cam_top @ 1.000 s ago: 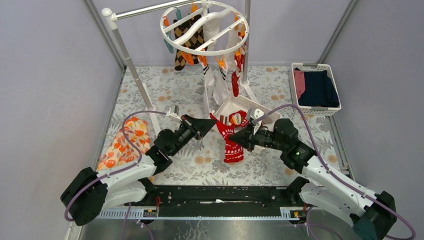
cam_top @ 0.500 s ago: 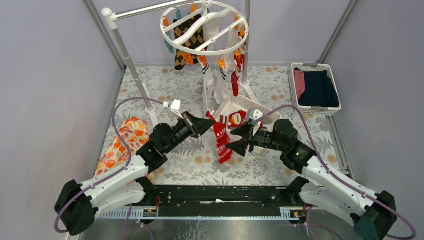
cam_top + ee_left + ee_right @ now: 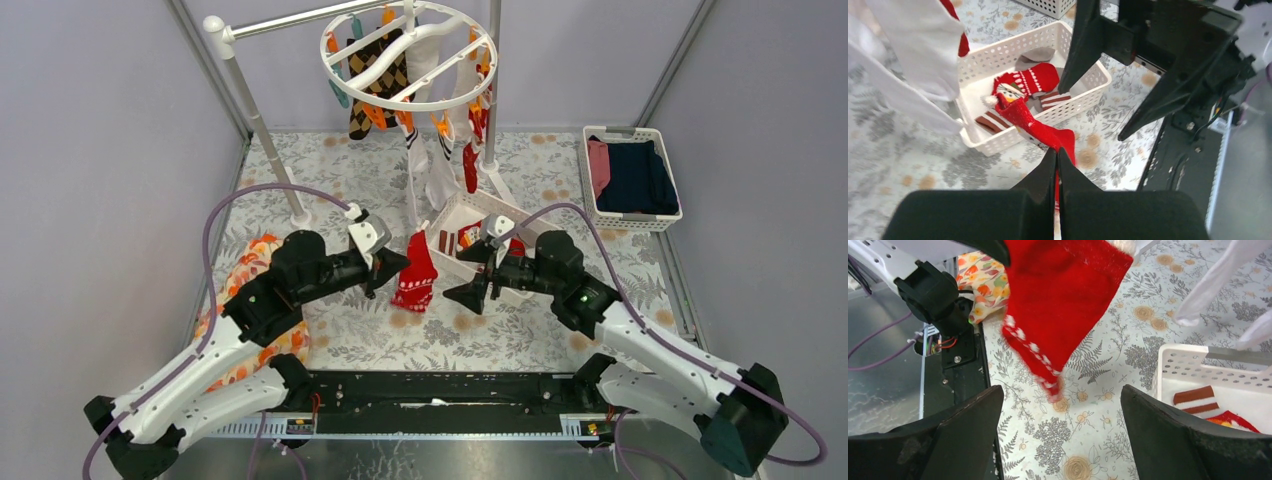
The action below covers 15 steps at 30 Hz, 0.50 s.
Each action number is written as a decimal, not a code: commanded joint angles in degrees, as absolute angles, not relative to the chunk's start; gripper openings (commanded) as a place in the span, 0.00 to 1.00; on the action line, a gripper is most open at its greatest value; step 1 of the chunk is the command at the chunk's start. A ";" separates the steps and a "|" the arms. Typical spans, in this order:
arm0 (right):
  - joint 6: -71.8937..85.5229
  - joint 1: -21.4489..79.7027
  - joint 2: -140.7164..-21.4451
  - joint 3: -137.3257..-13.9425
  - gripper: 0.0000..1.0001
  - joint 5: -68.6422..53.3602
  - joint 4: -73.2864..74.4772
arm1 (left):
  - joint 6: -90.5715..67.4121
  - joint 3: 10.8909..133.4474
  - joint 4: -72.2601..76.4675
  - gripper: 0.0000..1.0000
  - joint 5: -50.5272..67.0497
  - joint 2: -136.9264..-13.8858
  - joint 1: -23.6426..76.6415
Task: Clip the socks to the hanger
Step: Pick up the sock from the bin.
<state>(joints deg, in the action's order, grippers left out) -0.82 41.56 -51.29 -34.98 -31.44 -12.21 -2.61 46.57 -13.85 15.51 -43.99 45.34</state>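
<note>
Top view: left gripper [image 3: 398, 265] clamped on red-and-white Christmas sock [image 3: 414, 282]. Sock dangles above middle of floral-patterned table [image 3: 330, 180]; pinch point hard to make out. Right gripper [image 3: 458, 278] spread wide, just right of sock, apart from it. Round white plastic hanger ring [image 3: 410, 55] above far edge, well apart.

Left wrist view: fingers [image 3: 1040, 177] pressed together on sock; its lower part hidden behind them. White perforated basket [image 3: 998, 142] beyond.

Right wrist view: sock hangs ahead of spread fingers [image 3: 973, 415], top cut off.

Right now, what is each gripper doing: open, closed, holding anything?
Left gripper: closed on the red Christmas sock.
Right gripper: open, holding nothing.
</note>
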 commanded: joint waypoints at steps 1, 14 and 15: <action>-6.44 42.02 -54.36 -36.25 0.95 -35.37 -21.31 | 15.06 51.81 -25.92 0.00 20.17 -42.91 46.01; -8.55 42.61 -65.76 -35.37 0.97 -43.66 -37.00 | 26.54 51.27 -31.09 0.00 29.78 -37.09 45.98; -8.48 42.71 -66.23 -35.69 0.97 -43.87 -37.19 | 26.91 51.29 -31.36 0.00 30.97 -36.71 46.01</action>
